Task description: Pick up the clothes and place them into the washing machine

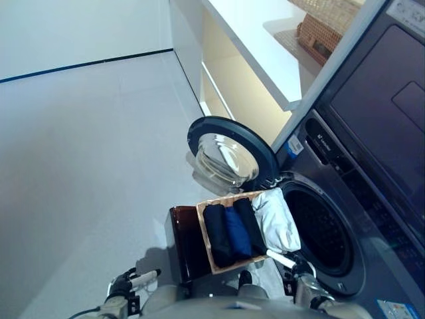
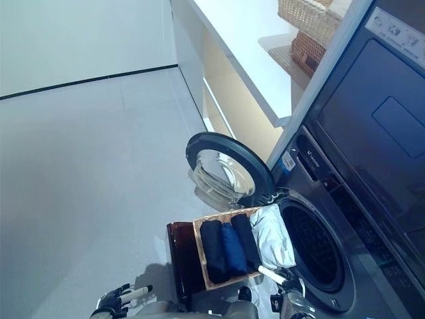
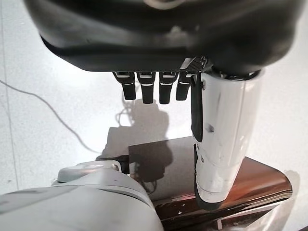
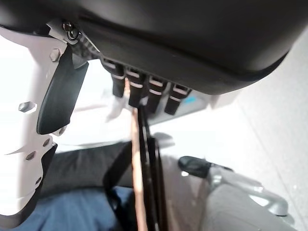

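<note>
Even, bright indoor light washes the pale floor point(image 1: 86, 166) almost white. Glare gleams on the glass of the washing machine door point(image 1: 229, 156), and the drum opening point(image 1: 322, 229) stays dark. In the wrist views, the hands' near bulk is soft and underexposed.

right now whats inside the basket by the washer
The basket holds folded clothes side by side: a black piece, a blue one, another black one and a white garment spilling over its edge toward the drum opening. Anything beneath them is covered.
</note>
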Controlling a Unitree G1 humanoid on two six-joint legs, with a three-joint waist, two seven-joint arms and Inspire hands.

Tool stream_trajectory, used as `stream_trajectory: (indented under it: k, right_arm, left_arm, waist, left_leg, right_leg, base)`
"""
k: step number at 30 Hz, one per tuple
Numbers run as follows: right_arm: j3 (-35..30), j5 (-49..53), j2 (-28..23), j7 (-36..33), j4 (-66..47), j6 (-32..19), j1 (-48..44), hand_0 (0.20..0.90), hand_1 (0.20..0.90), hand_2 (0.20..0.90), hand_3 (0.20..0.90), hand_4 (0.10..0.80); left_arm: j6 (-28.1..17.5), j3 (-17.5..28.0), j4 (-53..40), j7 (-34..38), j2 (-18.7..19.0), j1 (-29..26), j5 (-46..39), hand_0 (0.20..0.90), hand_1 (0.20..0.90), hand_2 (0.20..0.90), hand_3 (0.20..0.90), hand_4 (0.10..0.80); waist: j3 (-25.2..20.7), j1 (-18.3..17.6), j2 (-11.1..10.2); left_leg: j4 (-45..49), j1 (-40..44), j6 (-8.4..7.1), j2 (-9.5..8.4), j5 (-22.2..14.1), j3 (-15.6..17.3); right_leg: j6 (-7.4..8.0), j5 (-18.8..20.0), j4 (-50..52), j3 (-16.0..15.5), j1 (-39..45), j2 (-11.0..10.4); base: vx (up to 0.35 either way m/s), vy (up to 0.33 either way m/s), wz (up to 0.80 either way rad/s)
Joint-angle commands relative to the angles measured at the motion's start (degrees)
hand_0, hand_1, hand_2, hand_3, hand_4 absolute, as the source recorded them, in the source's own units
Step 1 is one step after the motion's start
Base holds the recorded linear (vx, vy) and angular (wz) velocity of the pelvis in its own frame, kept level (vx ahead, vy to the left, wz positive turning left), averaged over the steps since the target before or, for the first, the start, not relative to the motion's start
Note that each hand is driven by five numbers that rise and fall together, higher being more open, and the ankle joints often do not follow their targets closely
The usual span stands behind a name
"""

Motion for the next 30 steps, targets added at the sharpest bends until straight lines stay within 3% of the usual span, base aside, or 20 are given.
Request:
stream_trajectory:
  k: [1, 2, 3, 4, 6, 9, 13, 23, 26, 29, 30]
  right_arm:
    - [-0.25, 0.67, -2.35, -1.91, -2.32, -2.55, -2.39, 0.9, 0.9, 0.9, 0.9, 0.8]
    - [-0.26, 0.67, -2.37, -1.92, -2.32, -2.55, -2.42, 0.9, 0.9, 0.9, 0.9, 0.8]
    - [-0.19, 0.45, -2.62, -2.17, -2.5, -2.6, -3.11, 0.9, 0.9, 0.9, 0.9, 0.8]
    - [-0.18, 0.44, -2.64, -2.18, -2.48, -2.59, -3.14, 0.9, 0.9, 0.9, 0.9, 0.8]
    - [-0.33, 0.31, -2.85, -2.37, -2.3, -2.55, -3.6, 0.9, 0.9, 0.9, 0.9, 0.8]
    - [0.36, -0.45, -2.74, -2.33, -2.16, -2.41, -3.83, 0.9, 0.9, 0.9, 0.9, 0.8]
    - [1.18, -0.38, -3.27, -2.57, -2.27, -2.68, -4.55, 0.9, 0.9, 0.9, 0.9, 0.8]
    - [3.84, -5.21, -6.07, -5.97, -6.9, -3.83, -6.98, 0.9, 0.9, 0.9, 0.9, 0.8]
    - [5.94, -11.0, -8.67, -9.4, -13.0, -4.28, -8.35, 0.9, 0.9, 0.9, 0.9, 0.8]
    - [6.74, -13.54, -10.36, -11.56, -16.97, -4.35, -9.72, 0.9, 0.9, 0.9, 0.9, 0.8]
    - [7.17, -14.6, -10.39, -12.03, -17.21, -4.32, -9.78, 0.9, 0.9, 0.9, 0.9, 0.8]
  left_arm:
    - [-1.62, 1.91, -0.07, 1.38, 2.5, -1.44, -1.31, 0.9, 0.9, 0.9, 0.9, 0.8]
    - [-1.62, 1.92, -0.06, 1.38, 2.48, -1.47, -1.31, 0.9, 0.9, 0.9, 0.9, 0.8]
    - [-1.91, 2.01, -0.4, 1.54, 2.74, -2.19, -1.79, 0.9, 0.9, 0.9, 0.9, 0.8]
    - [-1.91, 2.03, -0.39, 1.54, 2.72, -2.21, -1.79, 0.9, 0.9, 0.9, 0.9, 0.8]
    - [-2.17, 2.02, -0.24, 1.61, 2.77, -2.59, -1.86, 0.9, 0.9, 0.9, 0.9, 0.8]
    - [-2.4, 2.69, 0.0, 1.72, 2.79, -2.34, -2.86, 0.9, 0.9, 0.9, 0.9, 0.8]
    - [-2.31, 2.13, 0.39, 1.52, 1.81, -1.98, -3.26, 0.9, 0.9, 0.9, 0.9, 0.8]
    - [-3.1, 0.63, -0.89, 2.7, 1.27, -2.86, -3.35, 0.9, 0.9, 0.9, 0.9, 0.8]
    - [-4.12, 0.16, -2.83, 4.42, 1.37, -3.69, -2.6, 0.9, 0.9, 0.9, 0.9, 0.8]
    - [-4.26, -0.68, -3.86, 5.27, 1.4, -4.78, -2.13, 0.9, 0.9, 0.9, 0.9, 0.8]
    - [-4.29, -0.84, -3.91, 5.38, 1.29, -4.83, -2.02, 0.9, 0.9, 0.9, 0.9, 0.8]
  waist:
    - [4.09, -0.22, 1.38]
    - [4.22, -0.32, 1.42]
    - [5.04, -0.93, 1.78]
    - [5.2, -1.05, 1.86]
    - [5.81, -1.7, 0.99]
    - [6.04, -2.12, -0.17]
    - [5.68, -1.86, -0.37]
    - [7.12, -1.78, 1.8]
    - [7.91, -2.17, 2.43]
    - [8.63, -3.54, 2.3]
    - [8.63, -3.63, 2.34]
  left_leg:
    - [3.66, -1.05, -3.47, 0.29, 0.08, -3.16]
    - [3.74, -0.95, -3.55, 0.34, -0.05, -3.28]
    - [3.44, -0.19, -4.55, 1.55, -0.1, -4.06]
    - [3.49, -0.04, -4.62, 1.63, -0.21, -4.21]
    - [3.04, 1.45, -6.24, 2.59, -1.22, -4.57]
    - [3.08, 3.04, -7.8, 3.93, -2.31, -5.53]
    - [1.35, 1.69, -9.26, 5.96, -0.61, -5.81]
    - [-0.25, -1.18, -10.11, 6.98, 1.64, -7.11]
    - [-2.02, -2.65, -11.0, 7.6, 3.51, -5.56]
    - [-4.0, -3.69, -12.22, 10.03, 6.21, -0.1]
    - [-4.38, -3.5, -12.21, 10.11, 6.3, 0.2]
  right_leg:
    - [-1.01, 11.16, 2.21, 2.71, 2.88, -1.67]
    - [-1.11, 10.92, 2.39, 2.58, 3.0, -1.64]
    - [-1.64, 7.22, -0.7, 2.03, 0.74, -0.96]
    - [-1.71, 7.05, -0.62, 1.86, 0.96, -0.9]
    - [-0.82, 8.05, -8.37, -0.13, -0.31, -1.61]
    - [0.21, 9.97, -12.38, 0.79, -0.21, -1.4]
    - [-0.49, 10.18, -15.09, -0.37, 0.8, 0.56]
    - [-1.6, 8.96, -13.18, -0.94, -1.99, 1.32]
    - [-1.24, 9.48, -13.78, -1.83, -3.25, 1.16]
    - [-0.78, 10.32, -15.35, -3.86, -3.7, 0.62]
    - [-0.77, 10.59, -15.59, -3.86, -3.7, 0.75]
  base:
    - [0.02, -0.043, 0.11]
    - [0.069, -0.13, 0.1]
    - [0.054, -0.099, 0.04]
    - [0.104, -0.166, 0.1]
    - [0.124, -0.192, 0.17]
    - [0.148, -0.227, 0.06]
    - [0.008, -0.156, 0.14]
    - [-0.032, -0.049, 0.07]
    - [-0.083, 0.012, 0.02]
    - [-0.06, 0.034, 0.29]
    - [0.006, 0.026, 0.2]
